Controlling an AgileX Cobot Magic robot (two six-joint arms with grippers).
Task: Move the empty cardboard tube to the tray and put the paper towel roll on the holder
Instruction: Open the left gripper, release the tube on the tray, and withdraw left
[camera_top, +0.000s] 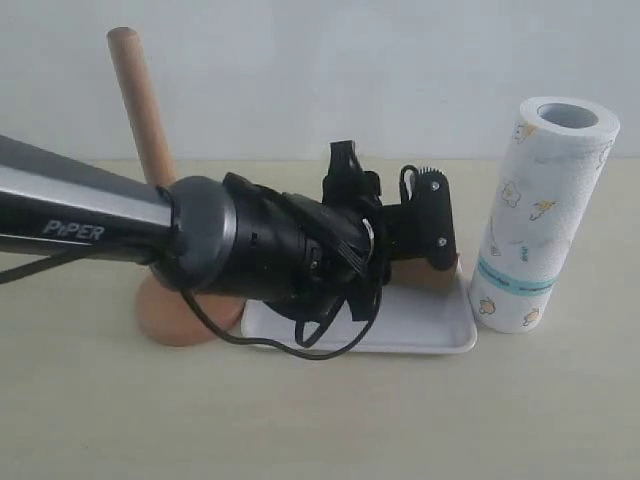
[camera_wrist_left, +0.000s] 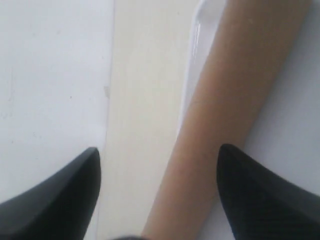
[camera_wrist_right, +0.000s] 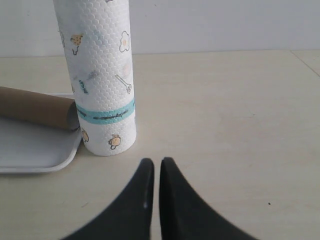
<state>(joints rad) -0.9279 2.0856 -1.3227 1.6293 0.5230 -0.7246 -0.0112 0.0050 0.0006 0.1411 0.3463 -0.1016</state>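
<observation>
The empty cardboard tube (camera_top: 432, 272) lies on the white tray (camera_top: 420, 328), mostly hidden behind my left arm in the exterior view. My left gripper (camera_top: 432, 250) hangs over it, open. In the left wrist view the tube (camera_wrist_left: 235, 90) runs between the spread fingers of that gripper (camera_wrist_left: 159, 155), nearer one finger, across the tray (camera_wrist_left: 295, 125). The paper towel roll (camera_top: 545, 215) stands upright just right of the tray. The wooden holder (camera_top: 140, 100) stands at the left with a bare pole. My right gripper (camera_wrist_right: 153, 162) is shut and empty, low over the table, facing the roll (camera_wrist_right: 102, 75), tube end (camera_wrist_right: 35, 106) and tray (camera_wrist_right: 35, 147).
A pale wall runs behind the table. The left arm and its looping black cable (camera_top: 320, 345) cover the tray's left half and part of the holder's disc base (camera_top: 170, 315). Bare table (camera_wrist_right: 225, 115) lies right of the roll.
</observation>
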